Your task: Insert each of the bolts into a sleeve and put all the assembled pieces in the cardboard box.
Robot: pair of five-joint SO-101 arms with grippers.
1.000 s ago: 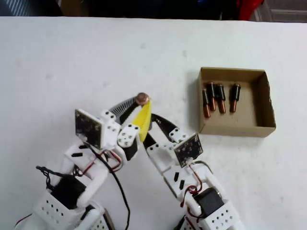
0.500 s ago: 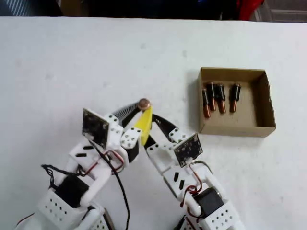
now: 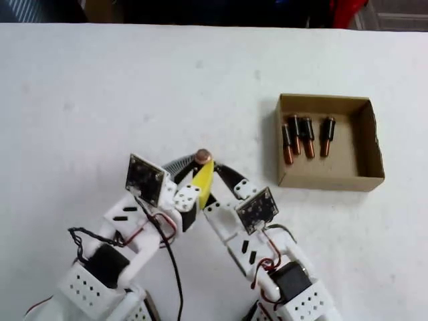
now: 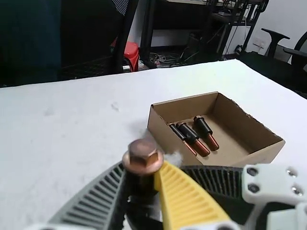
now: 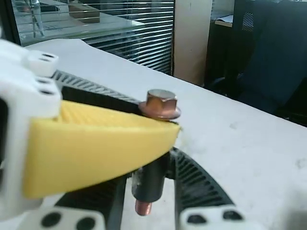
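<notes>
A copper bolt (image 3: 202,157) stands upright between the two arms, its hex head (image 4: 142,160) on top. My left gripper (image 3: 196,165), with one grey and one yellow finger (image 4: 184,199), is shut on the bolt just under the head. The bolt's shank runs through a black sleeve (image 5: 151,182), and the copper tip (image 5: 142,207) pokes out below. My right gripper (image 5: 152,189) has its black fingers shut on that sleeve from both sides. The cardboard box (image 3: 328,182) lies to the right with several assembled pieces (image 3: 306,137) inside.
The white table (image 3: 100,100) stretches wide to the left and behind the grippers. The box's near wall (image 4: 165,134) stands a short way right of the bolt. Both arm bases crowd the front edge.
The left arm has drawn back toward the front edge and shifted right, carrying the bolt head nearer the arm bases. The right arm has barely moved.
</notes>
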